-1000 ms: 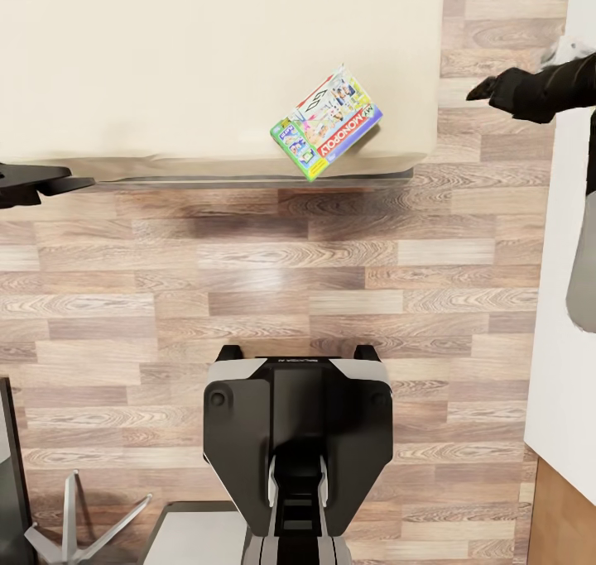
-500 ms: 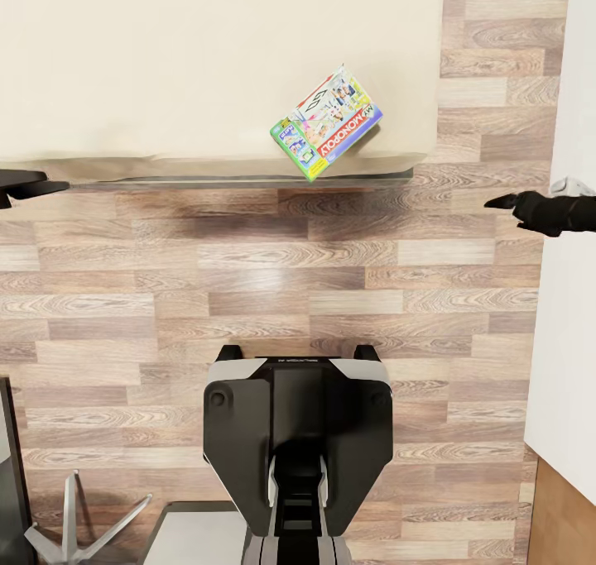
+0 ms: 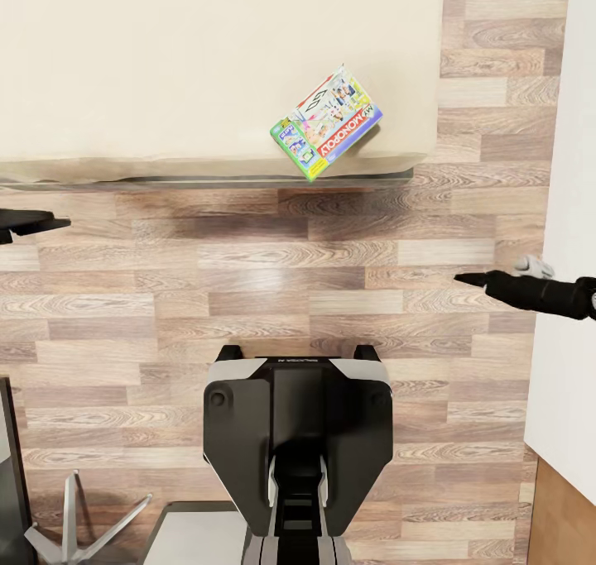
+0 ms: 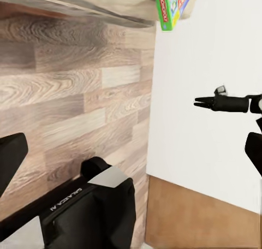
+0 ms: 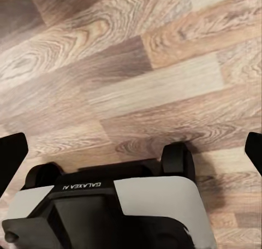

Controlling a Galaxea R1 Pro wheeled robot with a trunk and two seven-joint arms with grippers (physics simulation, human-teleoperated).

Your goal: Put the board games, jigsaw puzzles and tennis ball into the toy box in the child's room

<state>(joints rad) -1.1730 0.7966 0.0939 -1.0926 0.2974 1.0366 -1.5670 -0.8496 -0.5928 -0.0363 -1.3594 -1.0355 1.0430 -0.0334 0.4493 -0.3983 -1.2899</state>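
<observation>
One board game (image 3: 327, 124), a green-edged box with red Monopoly lettering, lies tilted on the bed (image 3: 165, 69) near its front right corner. The left wrist view catches the same board game (image 4: 173, 3) at the mattress edge. My left gripper (image 3: 33, 222) hangs open over the floor just in front of the bed, far to the box's left. My right gripper (image 3: 473, 280) is open and empty, low over the planks beside the white wall, well short of the box. The toy box and the table are out of view.
My base (image 3: 298, 433) stands on the wood plank floor (image 3: 331, 242) facing the bed. A white wall (image 3: 571, 300) runs along the right. A chair's star foot (image 3: 74, 532) and a dark panel (image 3: 10, 466) sit at the lower left.
My right arm has swung back from beside the bed's corner down toward my base. The left gripper has dropped a little nearer to me. The board game has not moved.
</observation>
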